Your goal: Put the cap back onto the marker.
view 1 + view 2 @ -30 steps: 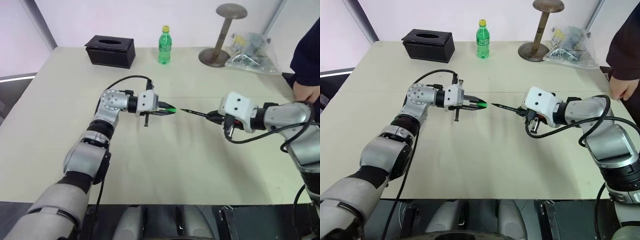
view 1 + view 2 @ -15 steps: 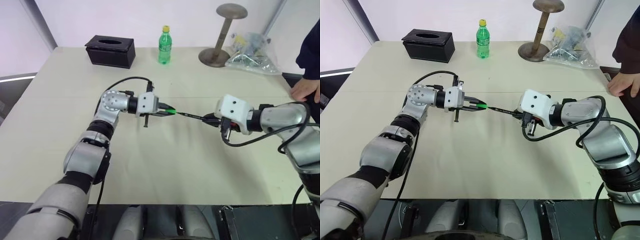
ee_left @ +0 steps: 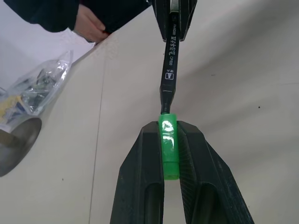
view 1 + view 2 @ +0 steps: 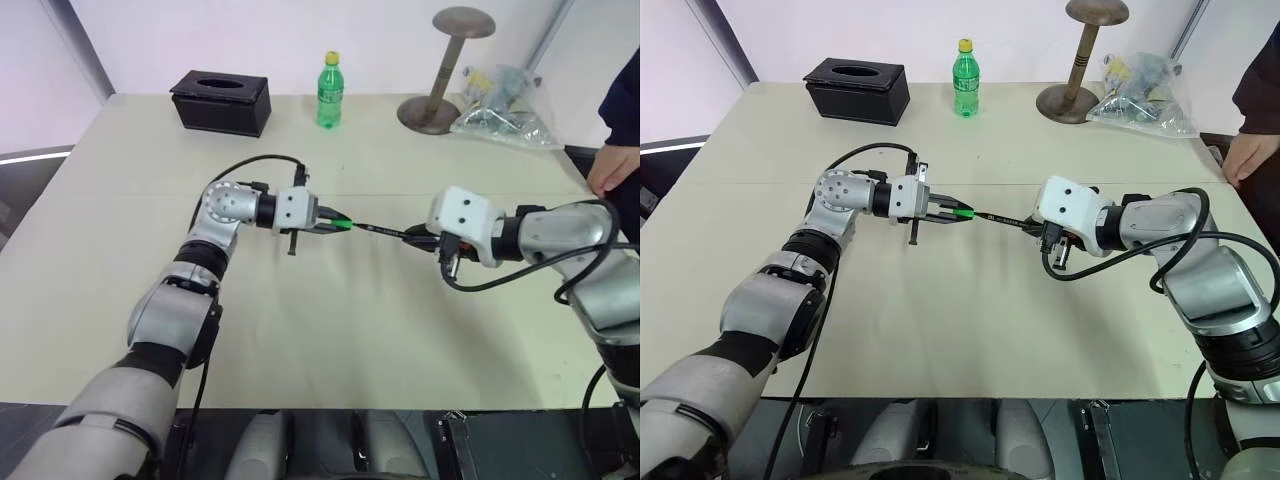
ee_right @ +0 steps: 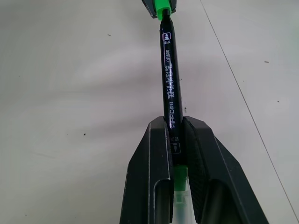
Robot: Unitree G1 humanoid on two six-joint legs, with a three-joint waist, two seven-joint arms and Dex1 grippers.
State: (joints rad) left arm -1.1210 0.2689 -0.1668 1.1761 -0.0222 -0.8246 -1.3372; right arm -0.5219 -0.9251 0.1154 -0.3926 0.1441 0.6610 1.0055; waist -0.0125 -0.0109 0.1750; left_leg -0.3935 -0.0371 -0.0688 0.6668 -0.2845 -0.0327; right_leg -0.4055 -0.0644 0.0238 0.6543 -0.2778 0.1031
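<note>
Between the grippers, marker [image 5: 169, 74] lettering "CP500".

cap [image 3: 168, 144]: bright green, held level above table | marker [image 5: 169, 88]: slim black; tip meets cap

**Marker tip lost inside cap; onlooker cropped at frame edge**

The writing tip of the marker [image 3: 168, 79] is hidden where it meets the cap [image 3: 168, 144], so how far it has seated cannot be told. The cap's sides are covered by the fingers [image 3: 140, 172] of the left end effector [image 4: 335, 224]. The marker's rear end sits buried between the fingers [image 5: 156, 163] of the right end effector [image 4: 1032, 226]. At the worktop's [image 4: 330, 330] far right, a person [image 4: 625, 110] is cut off by the picture's edge, only a hand [image 4: 612, 167] and dark sleeve visible. The contents of the clear plastic bag [image 4: 498, 95] are too small to identify.
</note>
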